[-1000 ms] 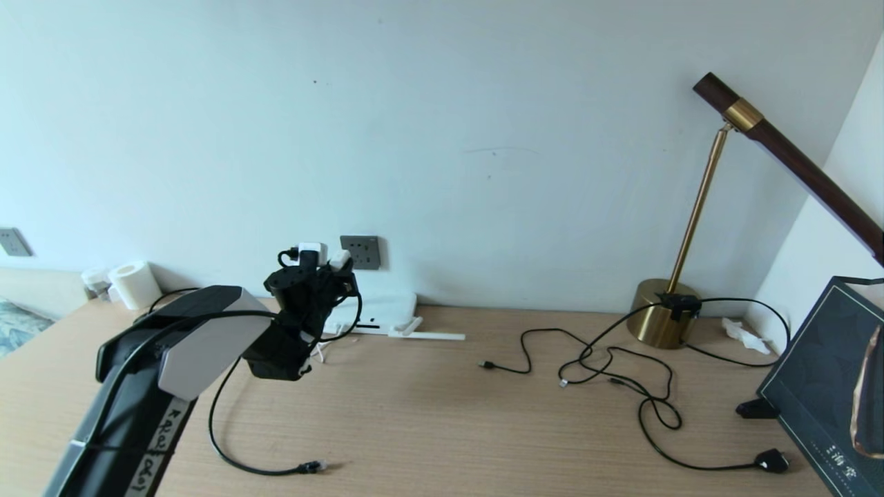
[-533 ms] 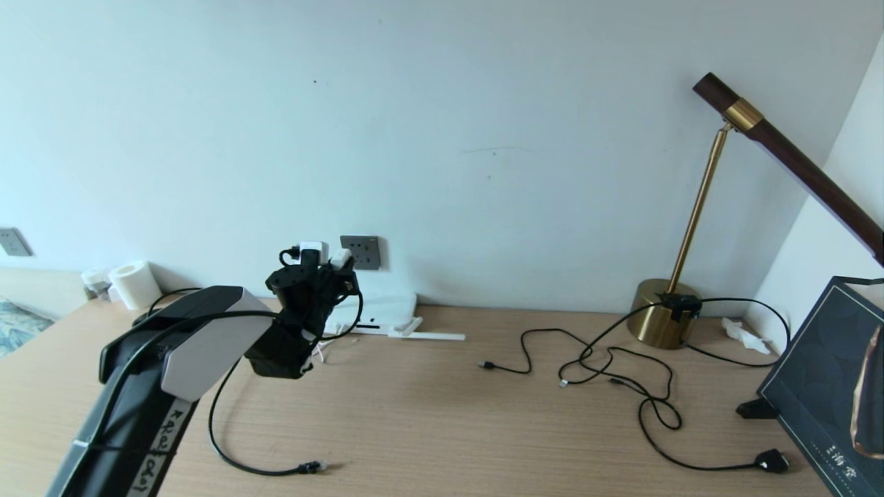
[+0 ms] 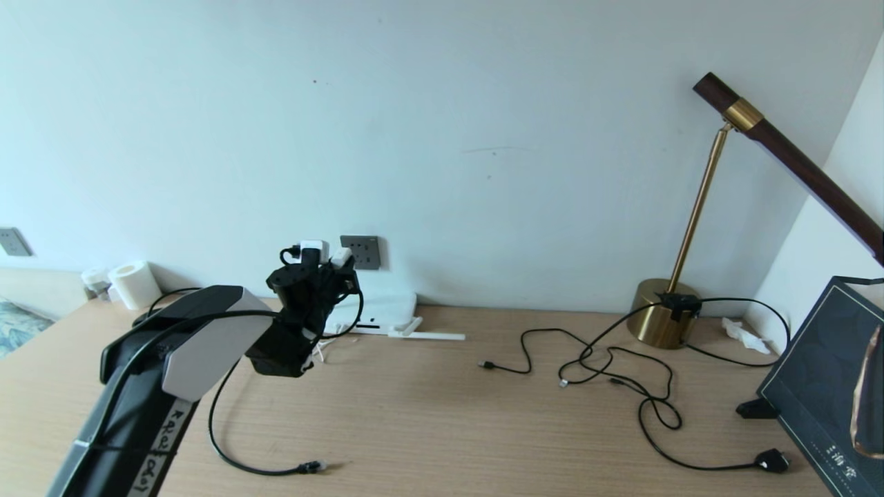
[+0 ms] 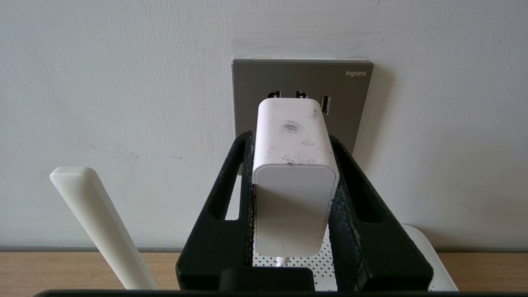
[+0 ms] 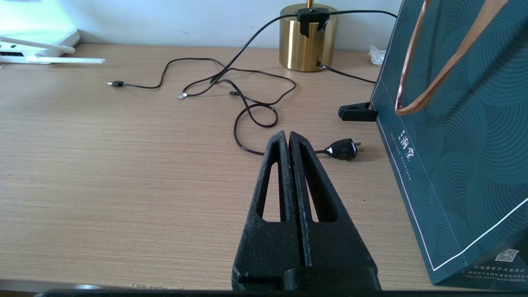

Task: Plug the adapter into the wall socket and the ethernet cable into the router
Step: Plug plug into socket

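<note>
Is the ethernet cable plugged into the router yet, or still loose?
Loose: the ethernet cable lies on the desk, its clip end bare, away from the router.

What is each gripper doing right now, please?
Left gripper: closed on the adapter, held up in front of the wall socket.
Right gripper: closed, holding nothing, above the desk.

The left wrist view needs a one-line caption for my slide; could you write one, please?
Left claw holds the white adapter up to the dark grey wall socket, above the router.
</note>
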